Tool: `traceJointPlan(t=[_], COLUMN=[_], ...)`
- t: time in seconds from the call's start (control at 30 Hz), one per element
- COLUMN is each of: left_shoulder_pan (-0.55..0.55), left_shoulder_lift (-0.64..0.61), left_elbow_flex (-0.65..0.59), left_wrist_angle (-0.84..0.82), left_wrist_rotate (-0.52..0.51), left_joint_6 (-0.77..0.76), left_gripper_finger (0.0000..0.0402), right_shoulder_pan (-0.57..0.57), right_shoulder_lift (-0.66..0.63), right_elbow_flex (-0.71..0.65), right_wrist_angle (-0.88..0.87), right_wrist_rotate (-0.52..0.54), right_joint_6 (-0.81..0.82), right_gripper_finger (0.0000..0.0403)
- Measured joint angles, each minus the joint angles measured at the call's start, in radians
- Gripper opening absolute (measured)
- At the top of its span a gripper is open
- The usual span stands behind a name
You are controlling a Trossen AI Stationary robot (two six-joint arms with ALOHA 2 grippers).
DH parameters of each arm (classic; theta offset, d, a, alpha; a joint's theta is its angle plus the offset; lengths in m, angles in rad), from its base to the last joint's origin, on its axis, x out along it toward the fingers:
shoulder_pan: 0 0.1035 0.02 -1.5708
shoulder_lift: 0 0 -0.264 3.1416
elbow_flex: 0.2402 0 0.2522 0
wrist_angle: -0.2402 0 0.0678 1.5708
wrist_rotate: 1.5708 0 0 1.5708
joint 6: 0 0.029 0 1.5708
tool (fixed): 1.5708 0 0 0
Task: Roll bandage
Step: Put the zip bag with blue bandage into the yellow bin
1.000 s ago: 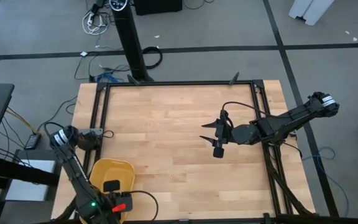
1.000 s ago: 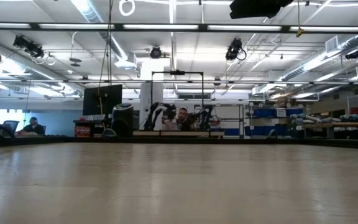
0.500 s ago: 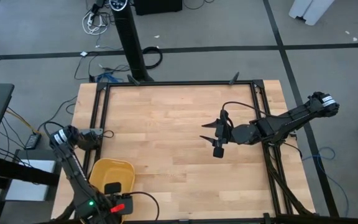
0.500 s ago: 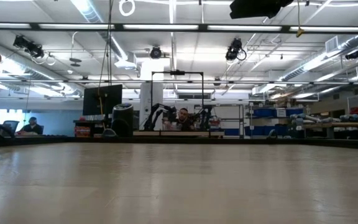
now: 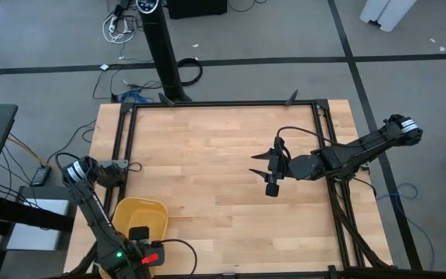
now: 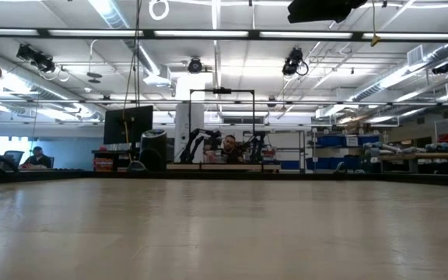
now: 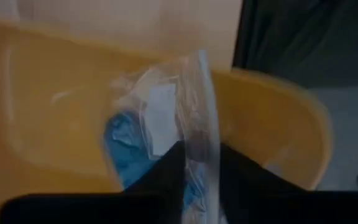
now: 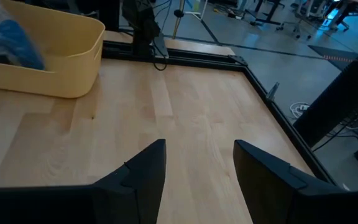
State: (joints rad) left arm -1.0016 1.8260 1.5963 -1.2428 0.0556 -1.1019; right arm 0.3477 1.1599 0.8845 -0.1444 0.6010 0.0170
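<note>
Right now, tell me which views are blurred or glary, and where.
Left wrist view: soft and smeared; the yellow bin and the clear plastic bag over the blue bandage have fuzzy edges, and the left hand is a dark shape. Right wrist view: table sharp, right hand dark. Low view: bright ceiling lights glare. High view: evenly lit.

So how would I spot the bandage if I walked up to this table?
Find the yellow bin at the table's near left corner, under the left gripper. Inside lies a clear plastic bag, between the closing fingers. The bandage is the bright blue fabric showing through that bag.
</note>
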Motion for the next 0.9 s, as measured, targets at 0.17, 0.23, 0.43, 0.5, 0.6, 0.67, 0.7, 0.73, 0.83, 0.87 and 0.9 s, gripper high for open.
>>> traceJointPlan(t=[0.17,0.23,0.43,0.5,0.6,0.67,0.7,0.73,0.83,0.87,0.9], left_shoulder_pan=[-0.01,-0.022,-0.04,-0.042,-0.046,-0.046,-0.046,-0.046,-0.046,-0.046,-0.046], left_shoulder_lift=[0.0,0.0,0.0,0.0,0.0,0.0,0.0,0.0,0.0,0.0,0.0], left_elbow_flex=[0.0,0.0,0.0,0.0,0.0,0.0,0.0,0.0,0.0,0.0,0.0], left_wrist_angle=[-0.08,-0.1,-0.147,-0.147,-0.143,-0.137,-0.136,-0.136,-0.132,-0.133,-0.133], left_wrist_rotate=[0.122,0.138,0.191,0.208,0.21,0.204,0.201,0.201,0.201,0.201,0.2], left_joint_6=[0.054,0.082,0.108,0.119,0.126,0.125,0.121,0.109,0.077,0.074,0.07], left_gripper_finger=[0.0011,0.001,0.0005,0.0004,0.0003,0.0003,0.0004,0.0005,0.0017,0.0022,0.0027], right_shoulder_pan=[0.0,0.0,0.0,0.0,0.0,0.0,0.0,0.0,0.0,0.0,0.0], right_shoulder_lift=[0.0,0.0,0.0,0.0,0.0,0.0,0.0,0.0,0.0,0.0,0.0], right_elbow_flex=[0.0,0.0,0.0,0.0,0.0,0.0,0.0,0.0,0.0,0.0,0.0], right_wrist_angle=[0.0,0.0,0.0,0.0,0.0,0.0,0.0,0.0,0.0,0.0,0.0], right_wrist_rotate=[0.0,0.0,0.0,0.0,0.0,0.0,0.0,0.0,0.0,0.0,0.0], right_joint_6=[-0.001,-0.001,-0.001,-0.001,-0.001,-0.001,-0.001,-0.001,0.004,0.005,0.006], right_gripper_finger=[0.0182,0.0181,0.0181,0.0179,0.0178,0.0178,0.0178,0.0178,0.0181,0.0183,0.0186])
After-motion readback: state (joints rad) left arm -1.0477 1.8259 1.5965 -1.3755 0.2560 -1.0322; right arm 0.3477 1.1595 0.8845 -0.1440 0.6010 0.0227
